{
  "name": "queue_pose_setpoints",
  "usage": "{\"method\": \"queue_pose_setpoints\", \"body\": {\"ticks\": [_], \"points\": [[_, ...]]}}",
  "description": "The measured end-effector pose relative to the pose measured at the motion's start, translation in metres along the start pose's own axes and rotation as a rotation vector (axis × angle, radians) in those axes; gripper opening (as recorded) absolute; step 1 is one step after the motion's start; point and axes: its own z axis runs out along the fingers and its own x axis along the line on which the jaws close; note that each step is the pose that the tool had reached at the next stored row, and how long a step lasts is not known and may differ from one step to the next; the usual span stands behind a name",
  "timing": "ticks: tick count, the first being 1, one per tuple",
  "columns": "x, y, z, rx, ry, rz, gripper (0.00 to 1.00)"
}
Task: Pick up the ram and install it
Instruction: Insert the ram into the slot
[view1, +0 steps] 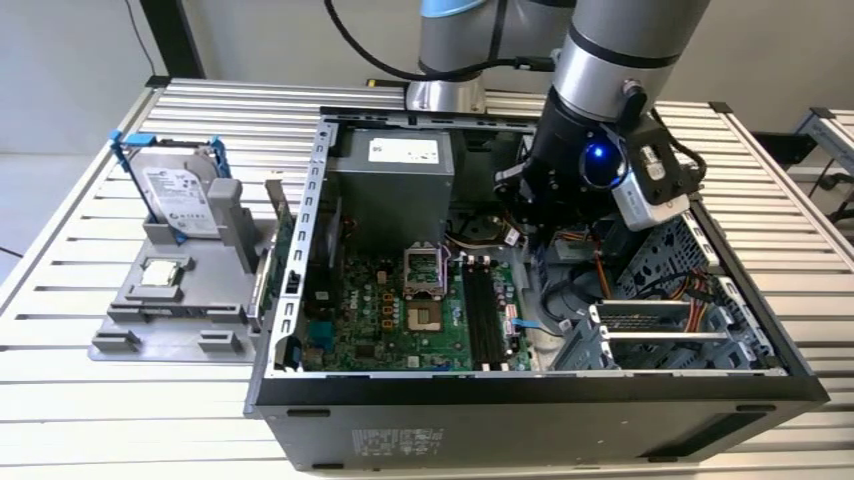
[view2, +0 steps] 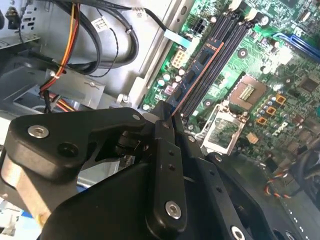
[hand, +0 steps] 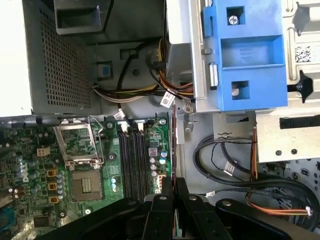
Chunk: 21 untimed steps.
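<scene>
Open desktop computer case lying on a slatted aluminium table, with the silver robot arm reaching down into it from above.

In both wrist views the black two-finger gripper has its jaws pressed together on the ram, a thin, long, dark circuit-board stick seen nearly edge-on, with a copper-coloured edge and flat chips along its face. The fingers pinch the middle of it, and the rest reaches out past the fingertips on both sides.

The ram lies over the green motherboard, parallel to the row of long black memory slots and just beside them, on the side away from the open square processor socket. Whether it touches the board cannot be told.

A bundle of black, orange and yellow cables runs near the gripper, close to a blue plastic drive bracket.

At the exterior view's left, well apart from the case, a grey plastic fixture carries an upright silver hard drive in a blue frame and a small square silver processor chip.
</scene>
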Motion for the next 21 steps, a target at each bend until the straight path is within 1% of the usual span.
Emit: {"method": "queue_pose_setpoints", "body": {"ticks": [3,5,10,18,20,21], "points": [[0.0008,-0.0031,0.0053,-0.0012,0.0008,-0.009,0.00],[0.0027,-0.0045,0.0088,-0.0013,0.0010,-0.012,0.00],[0.0101,-0.0083,0.0177,-0.0014,0.0011,-0.014,0.00],[0.0253,-0.0140,0.0320,-0.0014,0.0012,-0.015,0.00],[0.0259,-0.0144,0.0354,-0.0013,0.0011,-0.015,0.00],[0.0259,-0.0144,0.0353,-0.0013,0.0012,-0.015,0.00]]}}
